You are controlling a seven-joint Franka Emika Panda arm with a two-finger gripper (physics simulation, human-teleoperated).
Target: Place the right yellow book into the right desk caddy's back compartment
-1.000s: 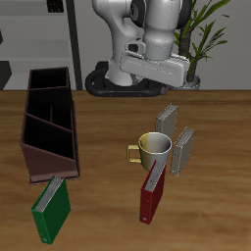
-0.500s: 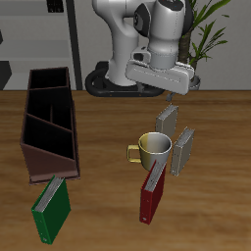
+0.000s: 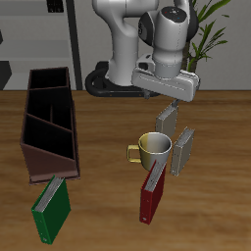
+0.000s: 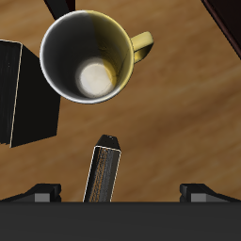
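Observation:
The right yellow book (image 3: pixel 168 121) stands upright on the table just behind the yellow mug (image 3: pixel 153 149). In the wrist view the book (image 4: pixel 104 170) shows from above, a slim dark block right under my hand. My gripper (image 3: pixel 173 101) hangs a little above the book, open and empty. Its fingertips (image 4: pixel 43 193) stand far apart, with the book between them but off-centre. The other yellow book (image 3: pixel 183 151) stands beside the mug. The right desk caddy (image 3: pixel 47 127) sits far across the table, with its far end bay (image 3: pixel 49 82) open.
The mug (image 4: pixel 86 66) is close to the book. A red book (image 3: pixel 151 194) stands upright in front of the mug. A green book (image 3: pixel 51 210) lies in front of the caddy. A potted plant (image 3: pixel 208 29) stands behind the robot's base.
My gripper has moved sideways, away from the caddy's side, and now stands over the yellow book behind the mug. Nothing on the table has moved.

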